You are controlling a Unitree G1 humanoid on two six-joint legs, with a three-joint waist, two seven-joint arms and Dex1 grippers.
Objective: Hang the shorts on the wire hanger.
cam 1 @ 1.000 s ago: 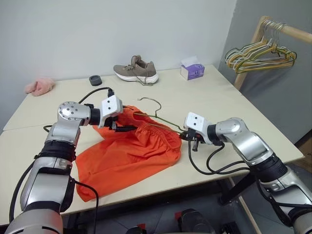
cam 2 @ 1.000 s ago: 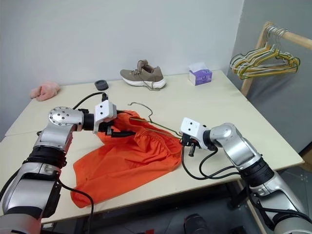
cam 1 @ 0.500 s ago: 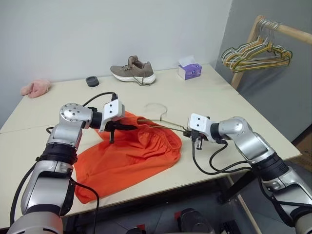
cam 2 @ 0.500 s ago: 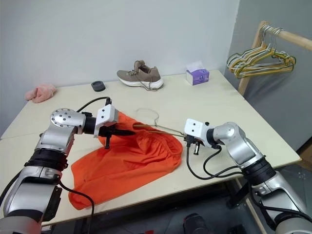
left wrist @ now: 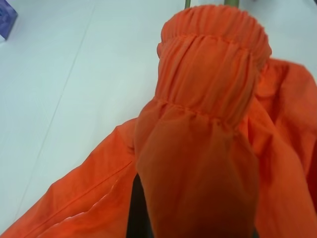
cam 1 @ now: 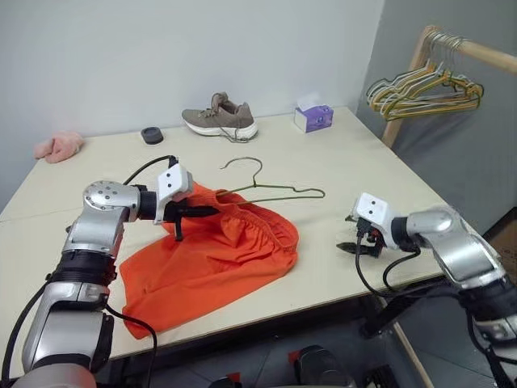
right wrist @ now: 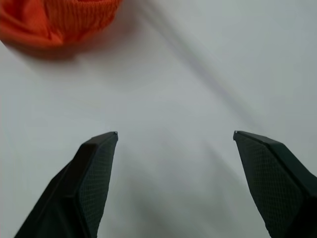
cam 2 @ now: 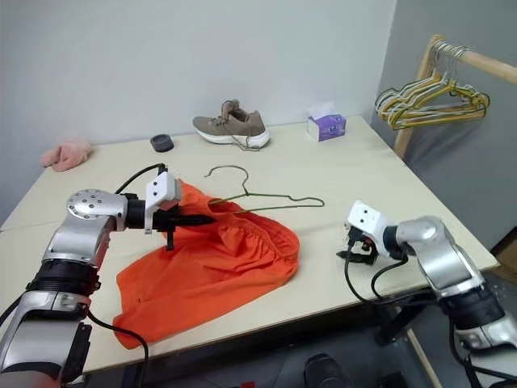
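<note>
While the table (cam 1: 339, 162) spreads pale under me, the shorts (cam 1: 218, 259) lie bunched at its centre. My left gripper (cam 1: 194, 212) pinches their waistband at ten o'clock; the wire hanger (cam 1: 271, 190) rests at twelve o'clock of them, one end tucked in the cloth. My right gripper (right wrist: 173, 163) hangs at three o'clock, fingers wide apart, empty.

The shorts (cam 1: 214, 255) lie on the table (cam 1: 355, 166), toward its front edge and left of the middle. The hanger (cam 1: 271, 190) lies just behind them, its lower part touching the waistband. The shoe (cam 1: 220, 119) stands near the back edge, the tissue box (cam 1: 313, 118) to its right. The small cloth (cam 1: 58, 145) lies at the back left corner. The rack (cam 1: 428, 77) stands beyond the right edge.
</note>
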